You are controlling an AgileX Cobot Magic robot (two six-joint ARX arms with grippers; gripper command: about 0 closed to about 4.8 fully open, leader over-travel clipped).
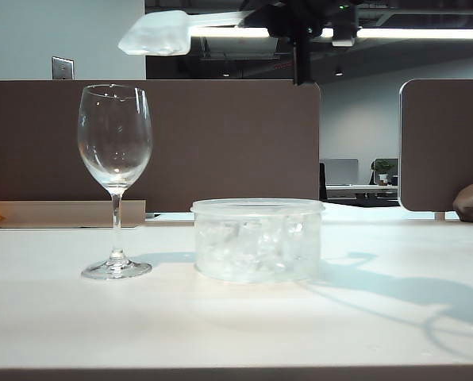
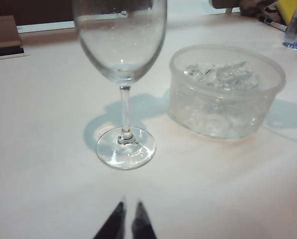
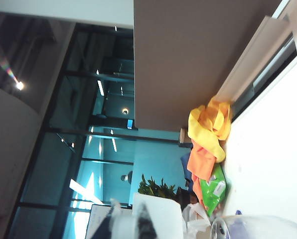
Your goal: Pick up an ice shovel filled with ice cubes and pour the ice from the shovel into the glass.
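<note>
High above the table, my right gripper (image 1: 288, 20) is shut on the long handle of the ice shovel (image 1: 155, 36). The shovel's translucent white bowl hangs above the glass (image 1: 114, 151) and slightly to its right. I cannot make out ice in the bowl. In the right wrist view the shovel (image 3: 161, 214) runs out from between the fingers of the right gripper (image 3: 126, 226), with the glass rim (image 3: 258, 226) beside it. The tall stemmed glass (image 2: 121, 50) stands empty. My left gripper (image 2: 129, 205) is shut on nothing, low over the table in front of the glass foot.
A round plastic tub (image 1: 256, 238) with ice cubes (image 2: 221, 74) stands right of the glass. A brown partition (image 1: 221, 143) runs behind. Yellow and orange cloths (image 3: 208, 134) and a green packet (image 3: 213, 189) lie by the table's edge. A clear bottle (image 2: 295, 30) stands far right.
</note>
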